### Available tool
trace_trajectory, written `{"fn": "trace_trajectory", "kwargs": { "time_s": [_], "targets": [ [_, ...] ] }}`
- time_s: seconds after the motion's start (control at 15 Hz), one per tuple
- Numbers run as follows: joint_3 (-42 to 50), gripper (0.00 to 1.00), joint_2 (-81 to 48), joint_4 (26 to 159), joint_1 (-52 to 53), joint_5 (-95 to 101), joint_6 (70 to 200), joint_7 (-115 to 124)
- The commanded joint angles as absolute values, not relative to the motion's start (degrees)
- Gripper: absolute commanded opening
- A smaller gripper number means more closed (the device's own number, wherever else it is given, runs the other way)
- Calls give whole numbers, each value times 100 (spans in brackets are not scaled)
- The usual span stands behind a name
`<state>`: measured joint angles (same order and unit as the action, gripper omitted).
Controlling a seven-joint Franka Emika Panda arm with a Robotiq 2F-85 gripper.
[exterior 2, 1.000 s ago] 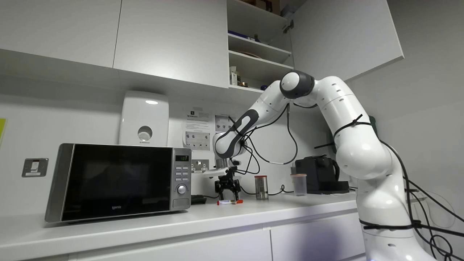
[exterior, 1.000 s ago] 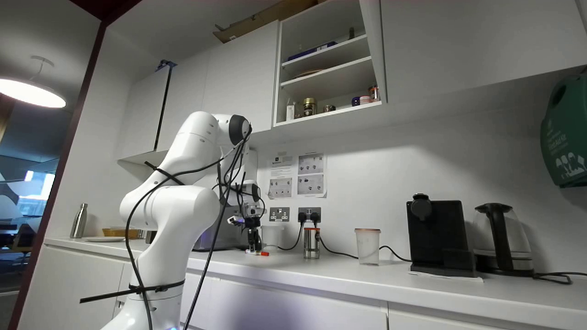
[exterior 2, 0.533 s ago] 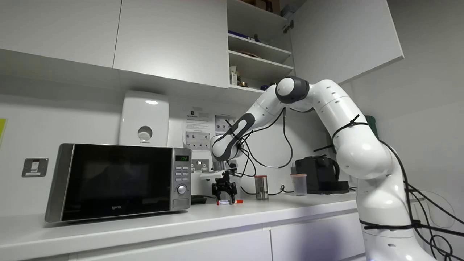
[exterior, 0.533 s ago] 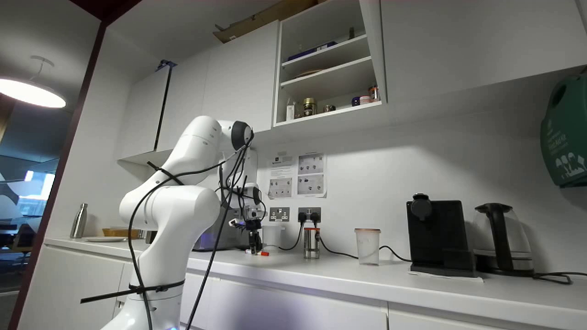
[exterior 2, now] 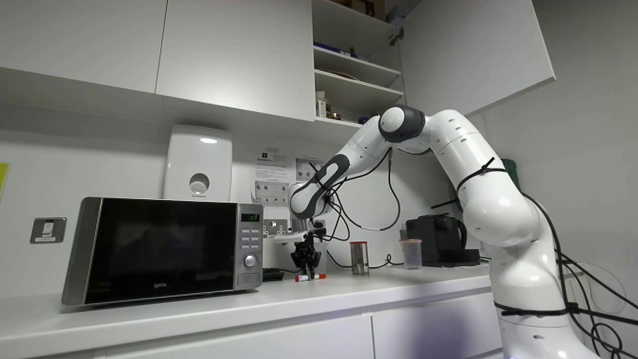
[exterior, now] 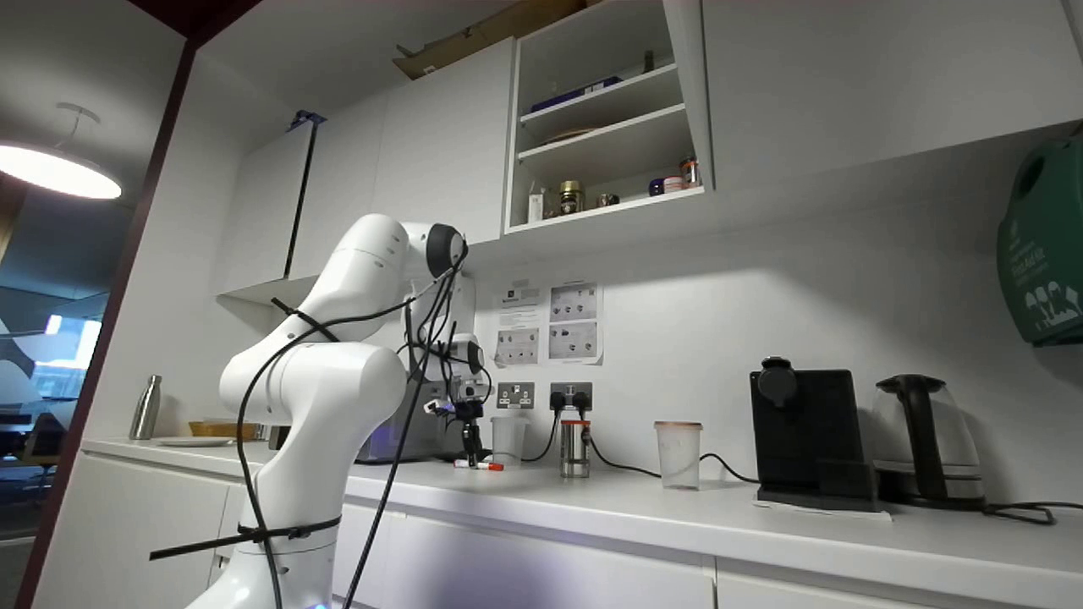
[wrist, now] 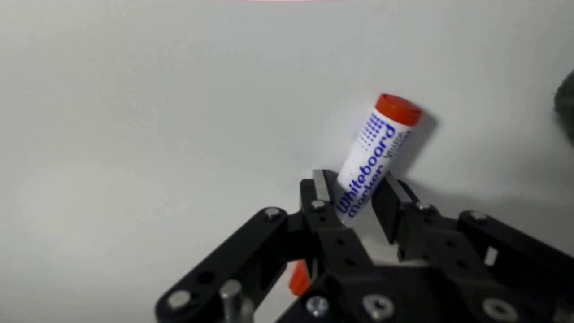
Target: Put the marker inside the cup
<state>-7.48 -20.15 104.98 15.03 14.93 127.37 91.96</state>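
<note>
The marker point(wrist: 372, 152), a white whiteboard marker with red ends, lies on the counter. My gripper point(wrist: 355, 184) has its fingertips on both sides of the marker's barrel, slantwise, and is still closing on it. Part of the barrel and most of the near red end are hidden behind the fingers in the wrist view. In an exterior view the gripper points down just above the counter, the marker point(exterior: 491, 466) sticking out on both sides. Right behind it stands a translucent cup point(exterior: 508, 440). Another translucent cup point(exterior: 678, 457) with an orange rim is further right; I cannot tell which is meant.
A metal canister point(exterior: 575, 450) with a red lid stands between the two cups. Cables run along the wall. The microwave point(exterior 2: 169, 249) sits beside the gripper. A coffee machine point(exterior: 808, 440) and a kettle point(exterior: 929, 440) stand further along. A dark object point(wrist: 566, 107) shows at the wrist view's edge.
The gripper has stayed just above the counter and its fingers have drawn together around the marker. The marker has shifted slightly, towards the cup behind it.
</note>
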Motion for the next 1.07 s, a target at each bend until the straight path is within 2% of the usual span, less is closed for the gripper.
{"fn": "trace_trajectory", "kwargs": {
  "time_s": [0.0,0.13,1.0],
  "targets": [
    [-630,2,-2095,10397,1602,1406,12677,9149],
    [-619,5,-2059,10424,1616,1447,12660,9160],
    [-483,5,-1518,10573,1885,2267,12255,9337]
  ]
}}
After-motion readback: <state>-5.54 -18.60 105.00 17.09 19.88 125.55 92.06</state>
